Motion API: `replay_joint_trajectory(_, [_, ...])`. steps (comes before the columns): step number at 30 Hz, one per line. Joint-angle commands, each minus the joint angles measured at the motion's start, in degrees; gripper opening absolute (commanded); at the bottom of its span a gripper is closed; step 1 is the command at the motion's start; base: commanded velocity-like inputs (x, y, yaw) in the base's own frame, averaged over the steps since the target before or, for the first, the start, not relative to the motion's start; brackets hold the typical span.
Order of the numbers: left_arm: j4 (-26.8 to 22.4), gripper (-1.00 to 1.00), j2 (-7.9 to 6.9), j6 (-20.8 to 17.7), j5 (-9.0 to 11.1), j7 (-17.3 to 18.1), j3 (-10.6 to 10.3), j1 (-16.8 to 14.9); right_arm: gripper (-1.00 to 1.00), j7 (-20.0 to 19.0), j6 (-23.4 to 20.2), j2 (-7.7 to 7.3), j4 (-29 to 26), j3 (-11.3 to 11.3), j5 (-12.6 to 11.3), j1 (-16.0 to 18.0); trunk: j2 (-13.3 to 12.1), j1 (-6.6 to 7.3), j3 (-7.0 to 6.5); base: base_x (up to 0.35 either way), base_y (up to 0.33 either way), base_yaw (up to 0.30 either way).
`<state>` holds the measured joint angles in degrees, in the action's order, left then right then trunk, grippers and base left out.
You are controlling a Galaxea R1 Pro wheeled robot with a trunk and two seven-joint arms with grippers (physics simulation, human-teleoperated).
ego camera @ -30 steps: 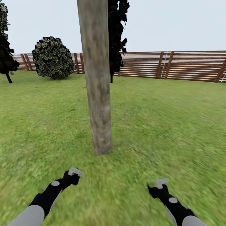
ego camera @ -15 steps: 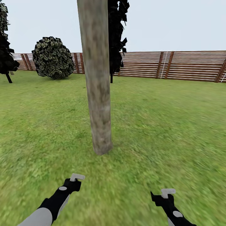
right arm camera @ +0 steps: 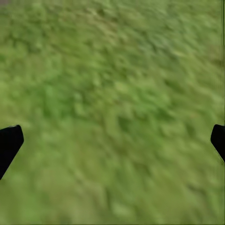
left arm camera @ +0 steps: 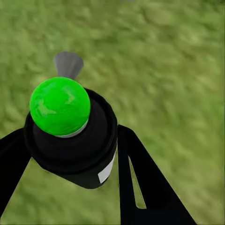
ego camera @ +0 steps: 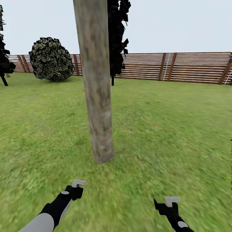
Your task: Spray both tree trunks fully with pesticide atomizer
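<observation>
One thick tree trunk (ego camera: 96,96) of mottled tan-grey bark rises from the garden lawn (ego camera: 167,129) straight ahead of me, and I see no pesticide on it. My left gripper (ego camera: 74,190) hangs low over the grass, short of the trunk's base and a little left of it. In the left wrist view this left gripper (left arm camera: 70,136) is shut on the pesticide atomizer (left arm camera: 70,140), a black bottle with a bright green round top and a grey nozzle. My right gripper (ego camera: 166,206) is lower and to the right. In its wrist view the right gripper (right arm camera: 112,140) is open over bare grass.
A brown slat fence (ego camera: 180,67) closes the far side of the lawn. A round bush (ego camera: 51,59) stands at the back left, with a slim black-leaved tree (ego camera: 116,38) behind the trunk and another (ego camera: 4,64) at the far left edge.
Both arms have drawn back and down toward me, the right one more. The whole view has shifted slightly, so the trunk and bush sit a little further left.
</observation>
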<state>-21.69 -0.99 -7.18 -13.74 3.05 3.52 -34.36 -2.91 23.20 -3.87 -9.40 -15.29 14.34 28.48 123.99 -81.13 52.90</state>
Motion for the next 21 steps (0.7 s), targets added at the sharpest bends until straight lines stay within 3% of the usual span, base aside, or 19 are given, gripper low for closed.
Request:
replay_joint_trajectory(1, [-0.05, -1.0, 0.01, -0.99, -0.05, -0.03, -0.04, -0.01, 1.0, 0.0, 0.0, 0.0, 0.03, 0.0, -0.01, 0.0, 0.0, 0.0, 0.0, 0.337, 0.0, -0.24])
replay_joint_trajectory(7, [-1.32, -1.0, 0.12, -14.46, -0.15, 0.41, -0.57, -0.78, 1.0, 0.01, 0.0, -0.08, 0.08, 0.0, -0.01, 0.0, 0.0, 0.0, 0.0, 0.305, 0.0, -0.284])
replay_joint_trajectory(11, [-6.59, -1.0, 0.62, -19.86, -0.14, 0.5, -0.59, -0.8, 1.0, 0.01, 0.0, -0.09, 0.08, -0.04, 0.0, -0.02, 0.0, 0.0, 0.0, 0.24, 0.0, -0.299])
replay_joint_trajectory(14, [-8.32, -1.0, 0.53, -21.36, -0.1, 0.68, -0.39, -0.37, 1.0, 0.01, 0.0, -0.09, 0.08, -0.01, 0.05, -0.06, 0.0, 0.0, 0.0, 0.098, 0.0, -0.166])
replay_joint_trajectory(15, [-14.8, -1.0, -0.06, -26.48, 7.13, 0.34, -0.99, -1.41, 1.0, -0.23, 0.0, 0.09, 0.42, 0.08, 0.23, -0.09, 0.0, 0.0, 0.0, 0.18, 0.199, -0.005])
replay_joint_trajectory(21, [-14.73, -1.0, -0.13, -26.48, 6.95, 0.15, -0.98, -1.39, 1.0, -0.03, 0.0, 0.33, 0.58, 0.08, 0.0, -0.09, 0.0, 0.0, 0.0, 0.036, 0.05, -0.001])
